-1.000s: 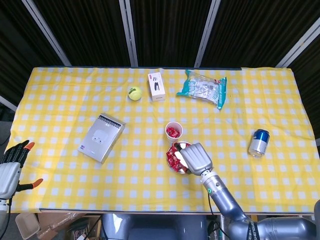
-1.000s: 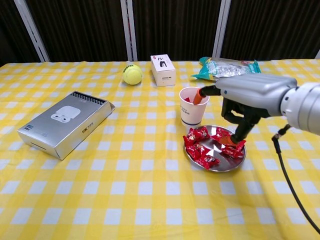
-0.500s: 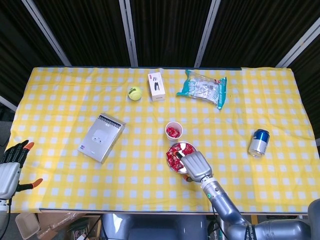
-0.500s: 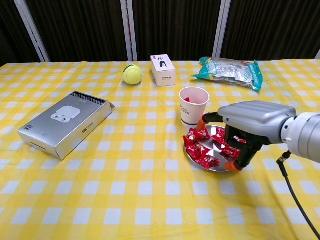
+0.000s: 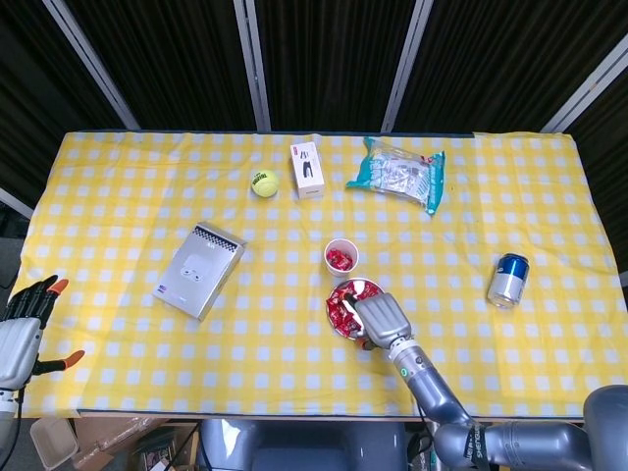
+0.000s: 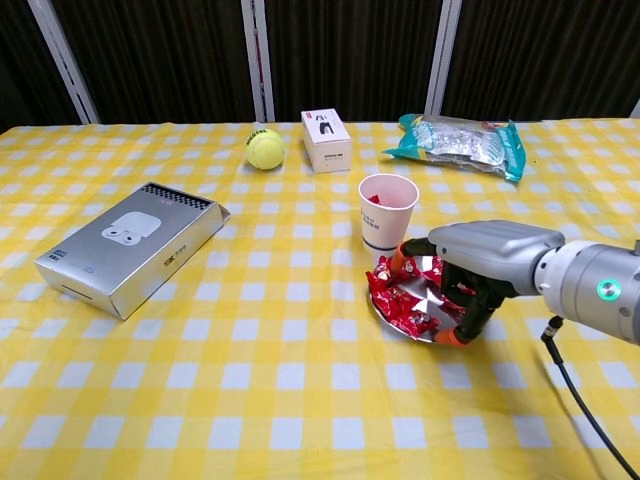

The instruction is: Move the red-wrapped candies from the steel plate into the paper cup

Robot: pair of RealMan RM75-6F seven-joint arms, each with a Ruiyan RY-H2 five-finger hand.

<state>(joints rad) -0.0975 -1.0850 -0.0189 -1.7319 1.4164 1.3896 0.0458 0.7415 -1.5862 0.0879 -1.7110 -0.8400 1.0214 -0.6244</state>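
Right hand down on the candy plate, cup sitting just past the fingers.

Biggest worry: the right hand [image 6: 478, 262] sits low over the steel plate [image 6: 425, 332], fingers [image 6: 466, 322] curled at the rim, and I can't tell if they hold a candy; a push could skid the plate or knock the paper cup [image 6: 387, 211] just beyond. The red-wrapped candies [image 6: 397, 300] lie under and beside the fingers, a few already in the cup. The left hand [image 5: 22, 329] hangs spread, well apart. Yellow checked cloth worktop [image 6: 250, 400], dark curtains behind.
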